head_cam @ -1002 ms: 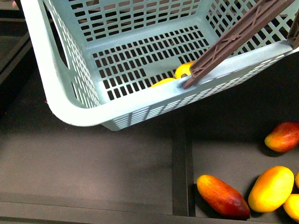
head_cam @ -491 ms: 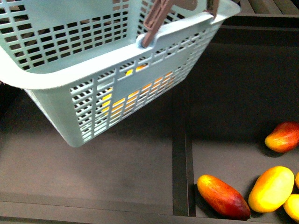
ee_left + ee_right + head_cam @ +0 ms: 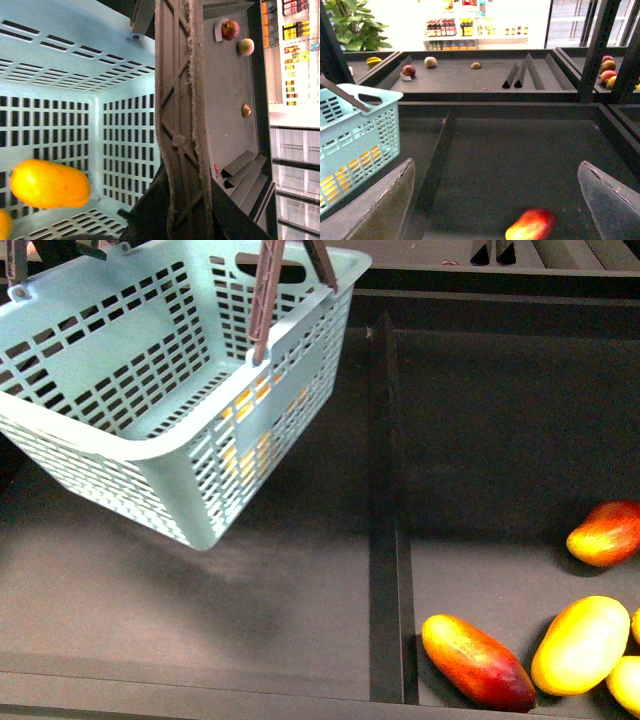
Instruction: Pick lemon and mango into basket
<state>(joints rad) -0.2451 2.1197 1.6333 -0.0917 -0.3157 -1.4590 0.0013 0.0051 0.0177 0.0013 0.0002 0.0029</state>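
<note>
We see a pale aqua plastic shopping basket with slotted sides [image 3: 150, 440] hanging tilted in the air at the far left of a dark shelf tray [image 3: 250, 600], its brown ribbed swing handle [image 3: 268, 295] running up out of the front view. In the left wrist view that handle [image 3: 182, 125] fills the middle and passes into the dark body of our left gripper [image 3: 172, 210]; the fingers are hidden, so we cannot tell how they stand, though we judge they are carrying the basket by the handle. Inside lies a smooth orange-yellow oval fruit [image 3: 50, 184], with a sliver of a second yellow fruit [image 3: 4, 225] at the picture's edge; which one is the lemon we cannot tell. From the front both show only as yellow glints through the slots.

Our right gripper [image 3: 495, 200] hangs wide open and empty, its two grey fingers [image 3: 380, 205] spread well apart over the right compartment.

At the near right lie a long red-and-orange mango [image 3: 478, 660], a plump yellow-orange mango [image 3: 580, 645] just beside it, and a red-and-yellow mango [image 3: 605, 533] further off.

We judge the mangoes firm but bruisable, smooth and a little slippery, best gripped across the narrow middle. The basket seems light, stiff and apt to swing, so the middle of the handle is the steadiest hold
</note>
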